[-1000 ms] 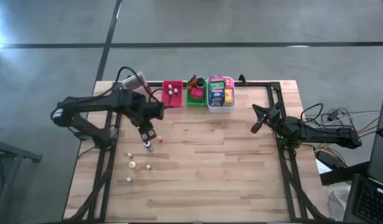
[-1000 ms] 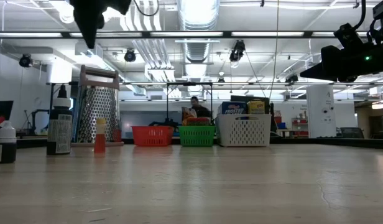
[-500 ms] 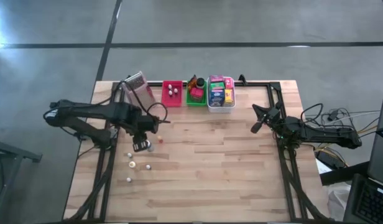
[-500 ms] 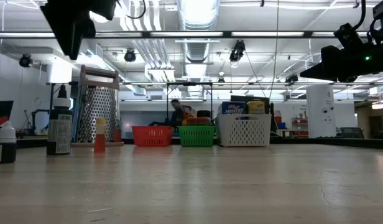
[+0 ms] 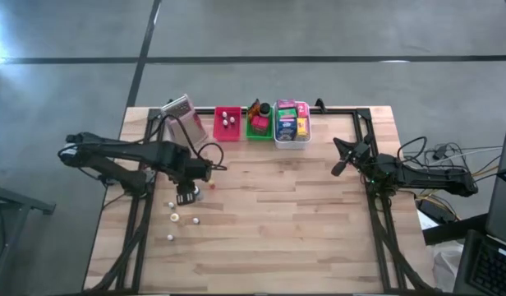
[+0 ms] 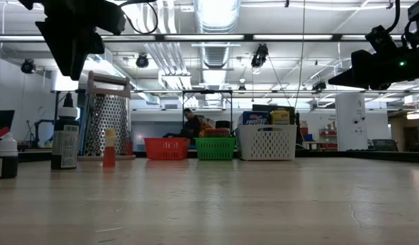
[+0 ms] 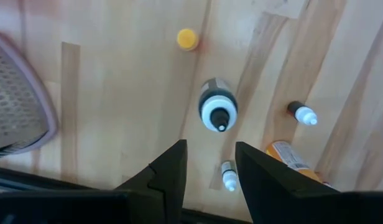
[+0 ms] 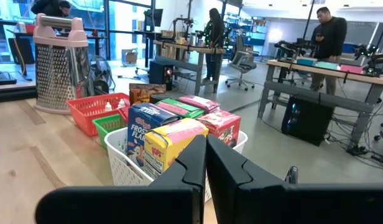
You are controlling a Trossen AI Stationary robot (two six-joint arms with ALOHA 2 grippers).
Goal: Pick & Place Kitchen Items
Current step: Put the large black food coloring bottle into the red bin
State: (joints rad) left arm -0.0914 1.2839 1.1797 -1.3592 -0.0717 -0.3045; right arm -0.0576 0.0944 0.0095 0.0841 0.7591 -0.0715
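**A:** What lies nearest on your left side?

**B:** Small pale bottles (image 5: pixel 176 217) stand loose on the wooden tabletop (image 5: pixel 278 230), toward its near left. My left pincer (image 5: pixel 186 196) hangs just above and beyond them, arm reaching in from the left edge and bent at the elbow, wrist turned so the fingers (image 7: pixel 170 171) point straight down. They are parted a moderate way with nothing between them. Directly below the gap stands a dark bottle with a white cap (image 7: pixel 217 112); a little yellow-capped bottle (image 7: pixel 188 39) stands beyond it, and two tiny white-tipped bottles (image 7: pixel 301 114) and an orange-labelled one (image 7: pixel 290 157) lie close by.

**A:** And your right arm?

**B:** It waits at the right edge, stretched low and nearly level. My right pincer (image 5: pixel 342 160) aims toward the tabletop's middle, raised off the wood, its fingers (image 8: pixel 193 163) closed together on nothing.

**A:** Farther back?

**B:** A metal grater (image 5: pixel 181 117) stands at the far left. To its right, along the far edge, three baskets sit in a row: a red basket (image 5: pixel 227 124) with pale bottles inside, a green basket (image 5: pixel 258 123), and a white basket (image 5: pixel 292 126) packed with upright little boxes (image 8: pixel 173 138) in pink, green, yellow and blue.
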